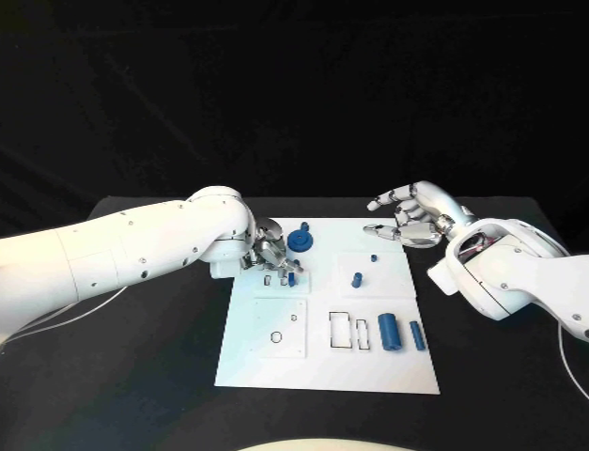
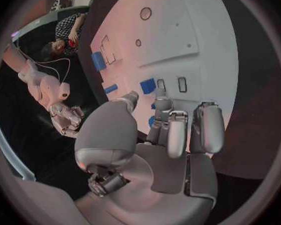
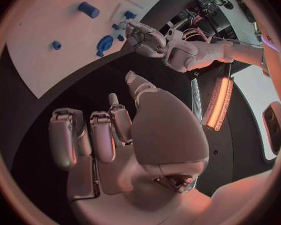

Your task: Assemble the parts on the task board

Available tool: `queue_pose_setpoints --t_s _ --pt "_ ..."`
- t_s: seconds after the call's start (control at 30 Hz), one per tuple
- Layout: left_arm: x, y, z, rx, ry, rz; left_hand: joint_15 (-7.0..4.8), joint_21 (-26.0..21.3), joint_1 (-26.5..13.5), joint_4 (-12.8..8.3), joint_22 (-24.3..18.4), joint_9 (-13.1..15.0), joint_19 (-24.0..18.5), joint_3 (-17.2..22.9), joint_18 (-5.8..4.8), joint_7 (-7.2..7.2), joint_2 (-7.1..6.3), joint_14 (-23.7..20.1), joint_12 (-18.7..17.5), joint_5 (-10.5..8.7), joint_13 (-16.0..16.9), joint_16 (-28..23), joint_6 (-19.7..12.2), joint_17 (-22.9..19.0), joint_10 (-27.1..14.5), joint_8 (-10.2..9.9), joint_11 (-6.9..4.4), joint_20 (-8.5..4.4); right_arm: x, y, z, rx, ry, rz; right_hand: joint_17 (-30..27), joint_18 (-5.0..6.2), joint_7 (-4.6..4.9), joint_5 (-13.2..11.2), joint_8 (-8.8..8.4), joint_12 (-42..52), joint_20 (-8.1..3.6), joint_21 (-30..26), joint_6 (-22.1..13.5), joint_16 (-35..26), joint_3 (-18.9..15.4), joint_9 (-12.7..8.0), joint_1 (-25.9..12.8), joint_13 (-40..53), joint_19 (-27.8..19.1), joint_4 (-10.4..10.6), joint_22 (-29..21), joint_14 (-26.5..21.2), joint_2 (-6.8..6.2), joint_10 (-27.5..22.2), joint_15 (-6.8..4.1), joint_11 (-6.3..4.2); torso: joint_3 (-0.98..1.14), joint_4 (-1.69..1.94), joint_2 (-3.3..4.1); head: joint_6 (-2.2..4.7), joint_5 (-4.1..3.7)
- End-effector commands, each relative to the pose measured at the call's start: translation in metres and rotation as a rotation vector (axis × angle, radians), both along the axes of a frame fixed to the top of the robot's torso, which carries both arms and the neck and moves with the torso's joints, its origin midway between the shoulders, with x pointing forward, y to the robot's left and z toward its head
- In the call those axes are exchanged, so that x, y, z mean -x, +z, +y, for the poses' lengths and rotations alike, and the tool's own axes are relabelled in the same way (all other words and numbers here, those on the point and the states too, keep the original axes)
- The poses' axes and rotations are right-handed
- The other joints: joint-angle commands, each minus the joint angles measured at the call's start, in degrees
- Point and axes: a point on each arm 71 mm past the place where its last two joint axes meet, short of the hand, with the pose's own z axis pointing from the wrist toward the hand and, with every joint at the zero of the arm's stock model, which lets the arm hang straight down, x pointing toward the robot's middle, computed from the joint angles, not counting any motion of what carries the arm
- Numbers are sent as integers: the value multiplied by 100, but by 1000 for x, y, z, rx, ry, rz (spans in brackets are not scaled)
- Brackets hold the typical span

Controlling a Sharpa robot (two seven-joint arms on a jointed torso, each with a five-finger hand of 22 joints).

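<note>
Black bench point(image 1: 146, 357) carried the task board point(image 1: 328, 366). Left hand point(image 1: 270, 252), fingers curled, seemed to be seating a small blue part point(image 1: 291, 278); pressing squarely looked next. Right hand point(image 1: 413, 218) hovered, fingers loosely spread, holding nothing.

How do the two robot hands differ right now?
The left robot hand is down over the task board, its fingers among the small blue parts at the board's far left; the right robot hand hovers over the board's far right corner, away from the parts. The right holds nothing, fingers loosely curled; whether the left grips a part I cannot tell. Both are silver, on white arms.
</note>
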Motion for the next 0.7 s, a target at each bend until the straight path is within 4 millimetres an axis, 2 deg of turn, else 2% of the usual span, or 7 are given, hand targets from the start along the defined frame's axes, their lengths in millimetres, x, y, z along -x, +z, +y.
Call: queue_pose_setpoints --t_s 0.03,0.7 --pt "1 -1 -2 -11 -24 25 -46 41 57 -15 13 13 46 -24 -75 -31 5 585 0 -6 -8 21 1 1507 20 40 -25 11 0 0 1 5 14 5 994 95 -8 22 22 -25 23 -9 26 -15 26 -5 26 360 159 23 1125 468 3 -32 29 4 2 4 -3 -9 -6" --pt "3 -4 -8 5 -35 54 -56 54 272 -23 36 64 50 10 -78 -43 98 585 -6 -4 10 21 11 1507 31 49 -37 9 -1 -1 4 10 21 13 997 93 -11 33 32 -18 20 -2 30 -14 43 -6 23 365 166 39 1130 470 17 -25 26 1 3 10 -2 -18 -18"
